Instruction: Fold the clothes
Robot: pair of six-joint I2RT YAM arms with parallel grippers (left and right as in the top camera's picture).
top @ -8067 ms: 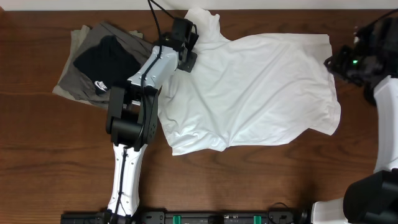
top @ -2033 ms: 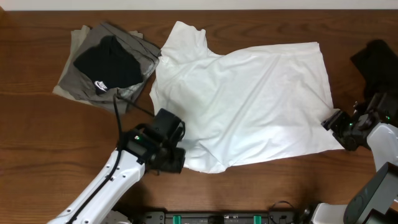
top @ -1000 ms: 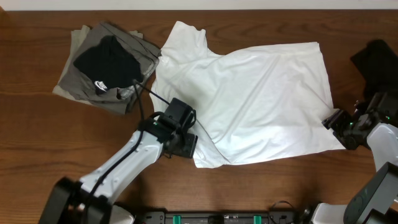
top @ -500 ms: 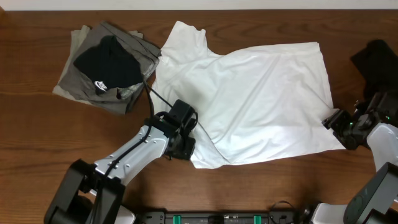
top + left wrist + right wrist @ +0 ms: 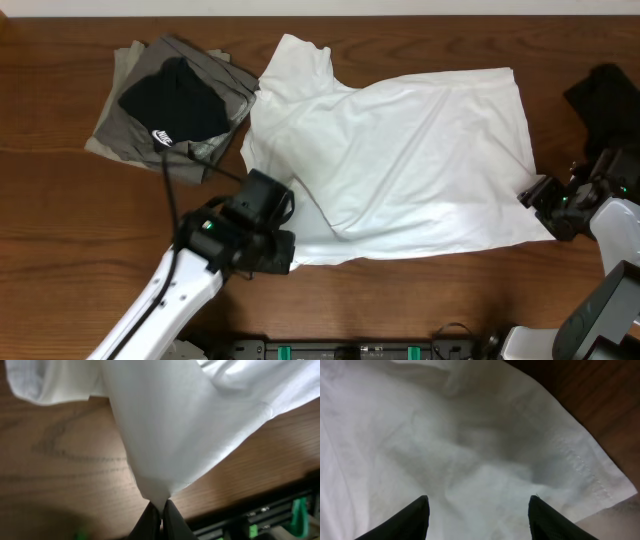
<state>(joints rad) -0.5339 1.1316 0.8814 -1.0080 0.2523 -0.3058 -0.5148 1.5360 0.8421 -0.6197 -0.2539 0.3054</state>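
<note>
A white T-shirt (image 5: 400, 160) lies spread across the middle of the table. My left gripper (image 5: 272, 250) is at its front left corner, shut on the shirt's hem (image 5: 159, 495), which hangs pinched between the fingertips (image 5: 161, 510) above the wood. My right gripper (image 5: 540, 205) is open at the shirt's front right corner, its fingers spread over the white cloth (image 5: 480, 460) near the hem corner (image 5: 600, 480). A folded pile of grey and black clothes (image 5: 170, 100) lies at the back left.
A dark garment (image 5: 605, 95) sits at the right edge of the table. Black rails with green clips (image 5: 360, 350) run along the front edge. Bare wood (image 5: 60, 230) lies to the front left.
My left gripper has pulled back toward the front left with the shirt's corner pinched, drawing the hem out flatter. The right gripper has come down to the shirt's front right corner and opened wider.
</note>
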